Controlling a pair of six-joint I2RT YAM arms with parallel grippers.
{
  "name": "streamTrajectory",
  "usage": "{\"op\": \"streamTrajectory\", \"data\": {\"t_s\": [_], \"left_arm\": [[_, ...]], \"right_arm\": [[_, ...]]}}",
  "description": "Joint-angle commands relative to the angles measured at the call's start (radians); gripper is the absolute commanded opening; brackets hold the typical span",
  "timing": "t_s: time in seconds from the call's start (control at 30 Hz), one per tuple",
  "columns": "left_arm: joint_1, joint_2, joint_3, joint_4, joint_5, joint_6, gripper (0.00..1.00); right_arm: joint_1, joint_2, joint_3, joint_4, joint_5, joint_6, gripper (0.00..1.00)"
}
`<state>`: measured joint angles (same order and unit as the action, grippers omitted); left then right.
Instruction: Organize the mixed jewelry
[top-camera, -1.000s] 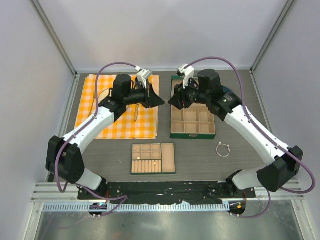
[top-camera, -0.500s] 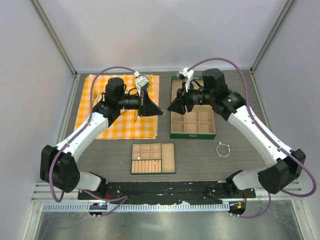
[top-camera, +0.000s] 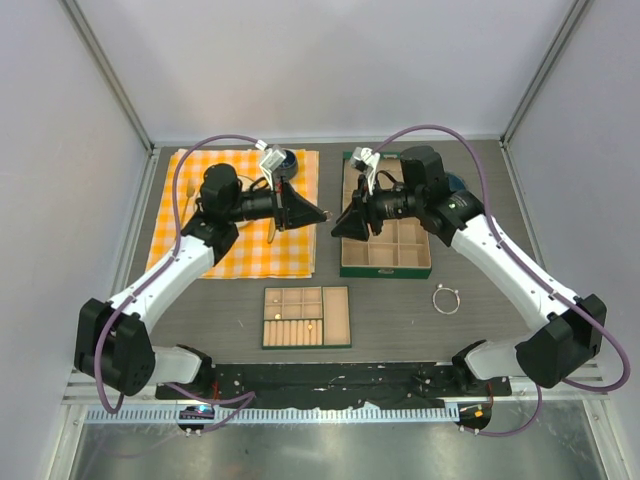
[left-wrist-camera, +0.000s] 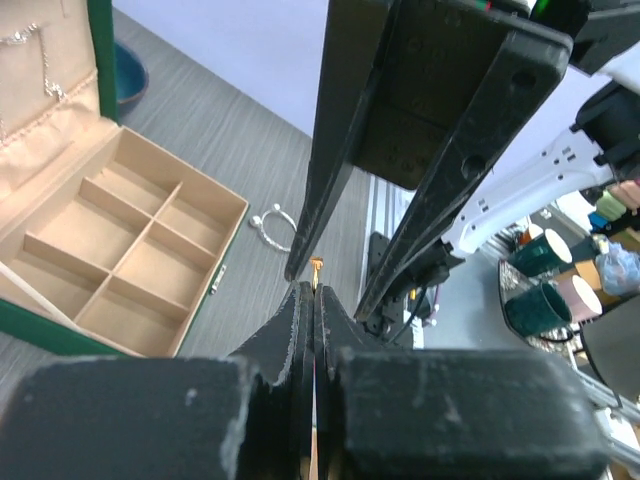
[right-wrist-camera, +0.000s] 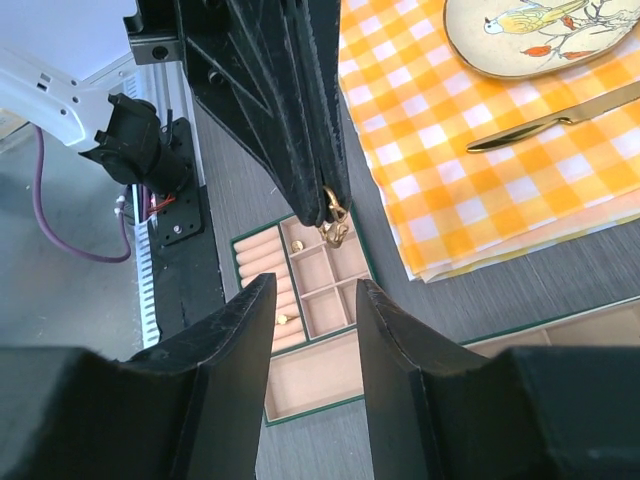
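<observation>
My left gripper (top-camera: 322, 214) is shut on a small gold piece. The piece sticks out past the closed tips in the left wrist view (left-wrist-camera: 316, 266) and hangs from them in the right wrist view (right-wrist-camera: 333, 228). My right gripper (top-camera: 335, 228) is open and empty. Its jaws face the left gripper's tips and stand just short of the gold piece, above the table between the cloth and the large box. A thin silver bracelet loop (top-camera: 446, 298) lies on the table at the right, and also shows in the left wrist view (left-wrist-camera: 272, 224). Small gold rings (right-wrist-camera: 281, 320) sit in the small tan tray (top-camera: 306, 317).
A large green-edged compartment box (top-camera: 385, 240) stands open at the back right. An orange checkered cloth (top-camera: 240, 215) at the back left carries a bird-patterned plate (right-wrist-camera: 530, 35) and a knife (right-wrist-camera: 550, 125). A dark blue bowl (top-camera: 283, 158) stands at the cloth's far edge.
Both arms have shifted a little towards the front. The left gripper rose and the right gripper moved nearer, and their tips still almost meet.
</observation>
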<state>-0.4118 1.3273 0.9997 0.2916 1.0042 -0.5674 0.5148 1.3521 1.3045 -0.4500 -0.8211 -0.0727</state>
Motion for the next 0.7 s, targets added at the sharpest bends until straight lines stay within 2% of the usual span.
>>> {"op": "streamTrajectory", "data": {"t_s": [0.0,0.33,0.67], "left_arm": [[0.004,-0.013,-0.013,0.153,-0.052,-0.086,0.00],[0.004,-0.016,-0.098,0.326,-0.101,-0.213,0.00],[0.005,-0.026,-0.225,0.664,-0.173,-0.390,0.00]], "right_arm": [[-0.002,-0.036,-0.002,0.092,-0.046,0.022,0.43],[-0.002,-0.024,0.009,0.131,-0.030,0.044,0.36],[-0.024,-0.015,-0.011,0.212,-0.042,0.109,0.33]]}}
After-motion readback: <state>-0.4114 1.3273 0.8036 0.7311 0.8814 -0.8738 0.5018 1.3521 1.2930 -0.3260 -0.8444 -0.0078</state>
